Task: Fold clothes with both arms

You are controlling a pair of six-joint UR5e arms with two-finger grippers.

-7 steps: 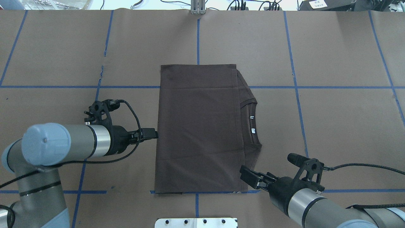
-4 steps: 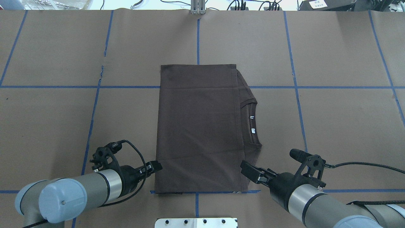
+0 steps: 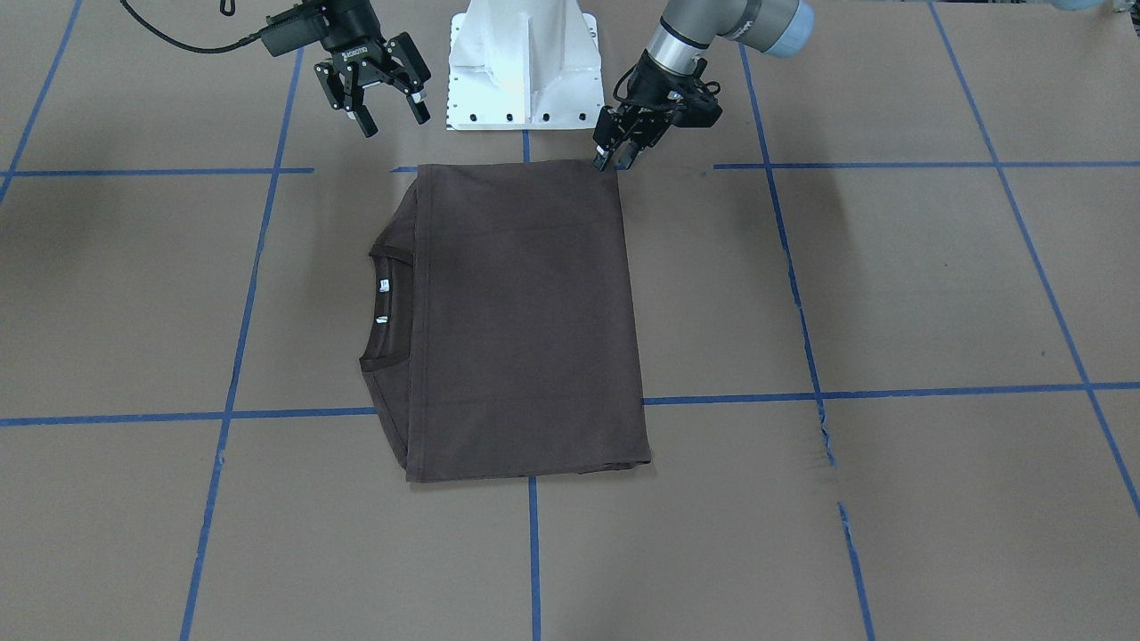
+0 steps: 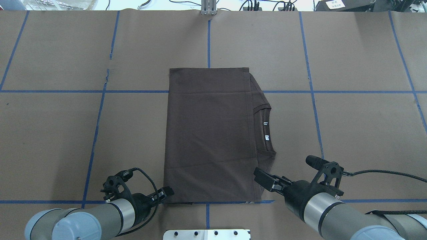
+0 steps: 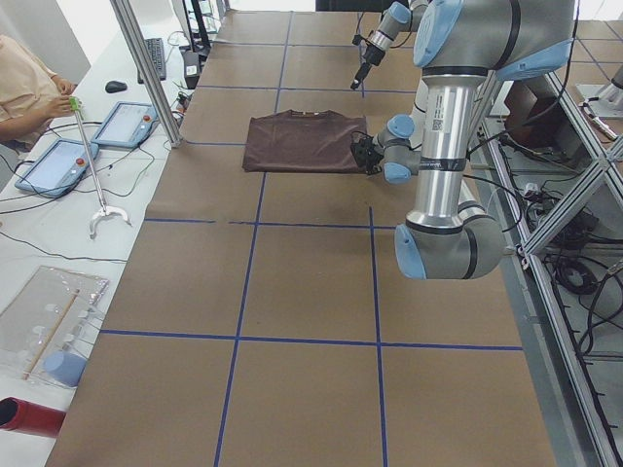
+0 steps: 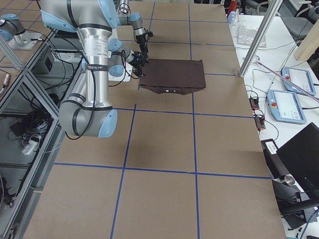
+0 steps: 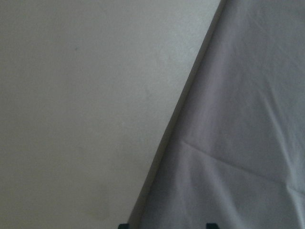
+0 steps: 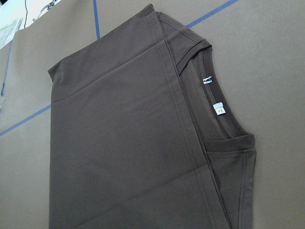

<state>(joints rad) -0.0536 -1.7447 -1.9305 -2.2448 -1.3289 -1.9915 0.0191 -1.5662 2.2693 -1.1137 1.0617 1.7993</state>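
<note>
The dark brown T-shirt [image 4: 208,133] lies folded into a flat, upright rectangle at the middle of the brown table [image 4: 350,60]. Its collar [image 3: 385,359] and two small white neck labels [image 8: 218,109] peek out along its right edge in the overhead view.

The left gripper [image 4: 165,192] sits at the shirt's lower left corner, low against the table. A second ago it was halfway up the shirt's left edge, and it has since slid down the frame to this corner. The right gripper [image 4: 265,180] has barely moved. It hangs by the lower right corner, just below the collar, and the front-facing view shows it off the cloth.

The overhead view hides both finger gaps. The front-facing camera shows the right gripper's fingers spread wide in its upper left. The left gripper's fingers there are only narrowly apart, touching the shirt's top right corner. The left wrist camera alone shows two fingertips apart at its bottom edge, with the shirt's folded edge running diagonally up between them, nothing pinched. The right wrist camera shows no fingers, only the shirt with its seams and labels.

Blue tape lines [image 4: 208,40] grid the table. The white pedestal base [image 3: 524,62] stands between the arms. In the upper left of the left-side view, a person's pale sleeve [image 5: 24,83] shows.
</note>
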